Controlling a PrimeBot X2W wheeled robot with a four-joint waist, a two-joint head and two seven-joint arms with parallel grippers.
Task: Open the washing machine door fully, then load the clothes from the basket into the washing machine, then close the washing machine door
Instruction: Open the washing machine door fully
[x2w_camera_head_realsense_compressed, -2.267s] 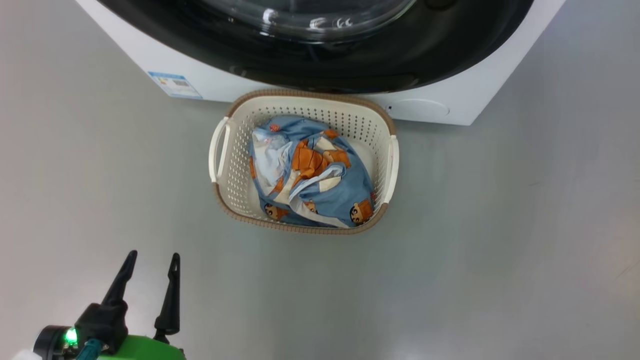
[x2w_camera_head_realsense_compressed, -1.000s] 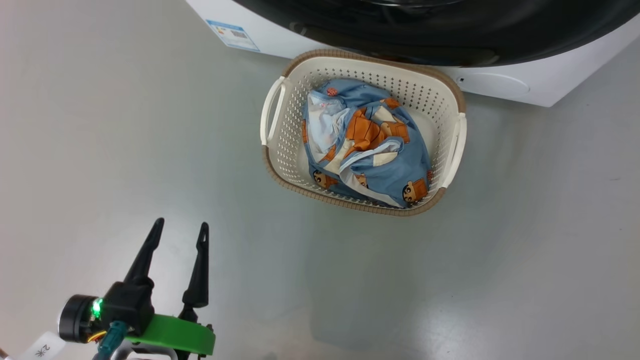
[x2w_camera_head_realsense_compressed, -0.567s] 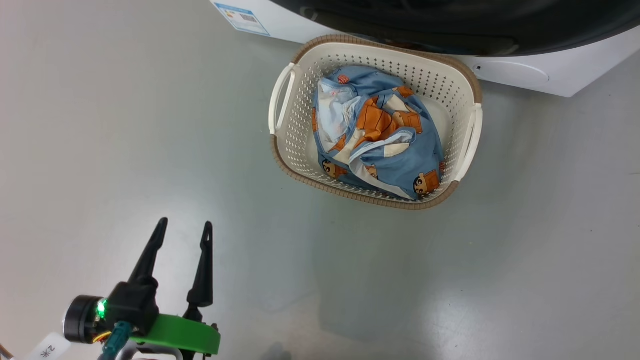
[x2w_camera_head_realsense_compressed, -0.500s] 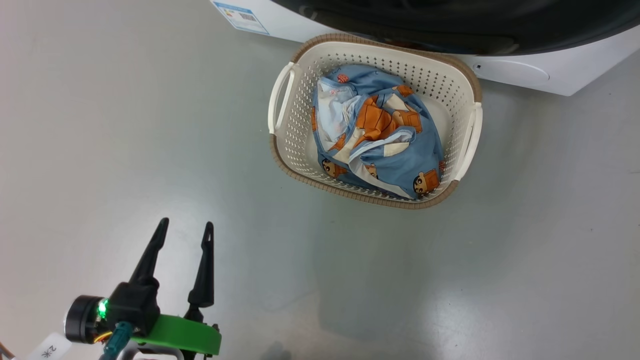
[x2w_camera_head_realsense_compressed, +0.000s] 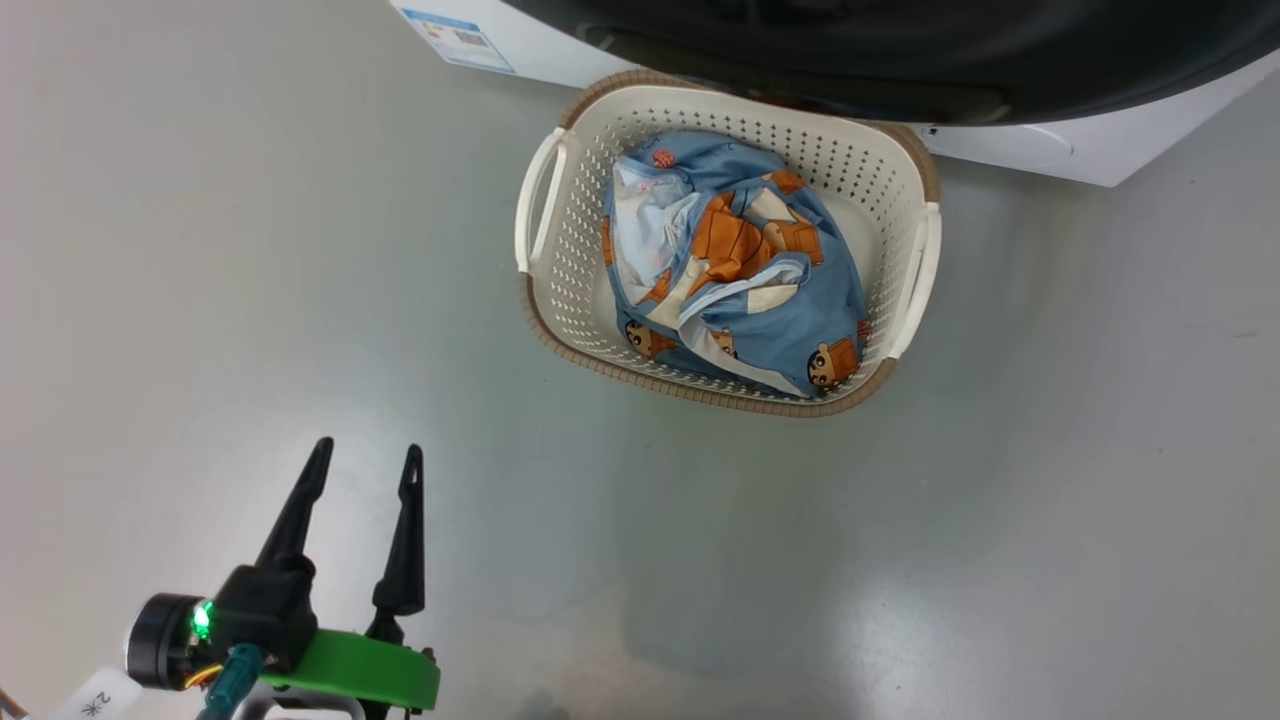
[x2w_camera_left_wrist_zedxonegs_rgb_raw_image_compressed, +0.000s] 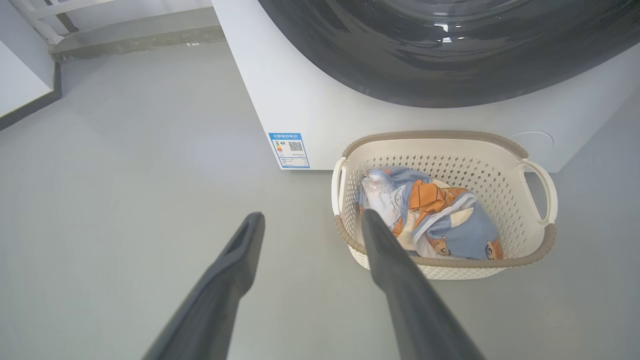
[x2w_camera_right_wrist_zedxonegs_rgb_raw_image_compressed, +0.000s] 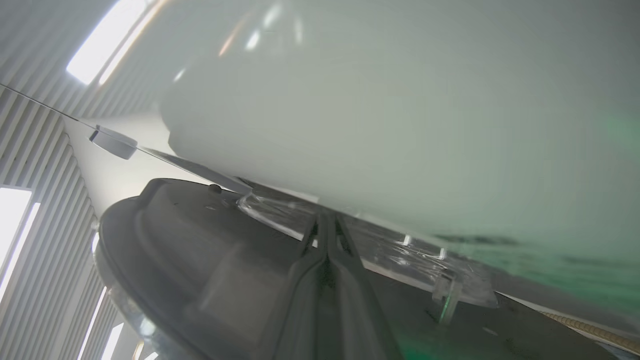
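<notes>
The head camera is turning a little, so the whole picture is sliding compared with half a second ago. The basket (x2w_camera_head_realsense_compressed: 572, 280), the clothes (x2w_camera_head_realsense_compressed: 740, 270) and the washing machine (x2w_camera_head_realsense_compressed: 1010, 150) are not shifting against each other. The clothes are still lying in the basket, which is standing on the floor (x2w_camera_head_realsense_compressed: 200, 250) just in front of the washing machine, under the washing machine door (x2w_camera_head_realsense_compressed: 850, 50). The left gripper (x2w_camera_head_realsense_compressed: 366, 447) is staying released, fingers apart, over bare floor well apart from the basket. The right gripper (x2w_camera_right_wrist_zedxonegs_rgb_raw_image_compressed: 327, 222) is clenched at the edge of the washing machine door. Its tip seems to be pointing where the dark door ring is meeting a white surface. I am judging that the opening of the door is the step in hand and that loading is not yet beginning. The head view is cutting off the door, so I cannot tell how far it is open. The right wrist view is blurring, so contact is unclear.
</notes>
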